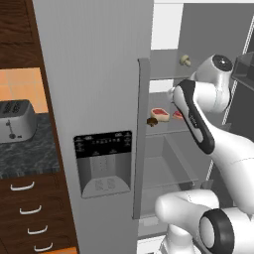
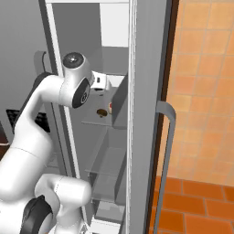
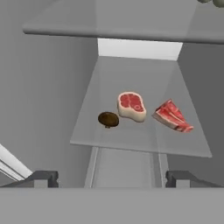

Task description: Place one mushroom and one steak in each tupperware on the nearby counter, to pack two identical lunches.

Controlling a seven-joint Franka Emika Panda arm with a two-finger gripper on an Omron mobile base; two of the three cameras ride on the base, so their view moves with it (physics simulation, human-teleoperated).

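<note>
inside, the spread end effector (image 3: 111, 179) faces a glass shelf (image 3: 131, 142) bearing brown mushroom (image 3: 108, 119), round steak (image 3: 131, 106), wedge steak (image 3: 173, 116).

In the left base view the arm (image 1: 198, 124) hides most of the right steak (image 1: 177, 115) at frame centre-right. In the right base view, mid-frame, the dark mushroom (image 2: 101, 112) is a tiny blob and 1 steak (image 2: 110, 108) shows as a sliver behind the fridge wall. The toaster (image 1: 16, 120) is cut by the left edge. In the hand view, 2 pale shapes (image 3: 210, 2) are clipped at the top right, too little to identify.
</note>
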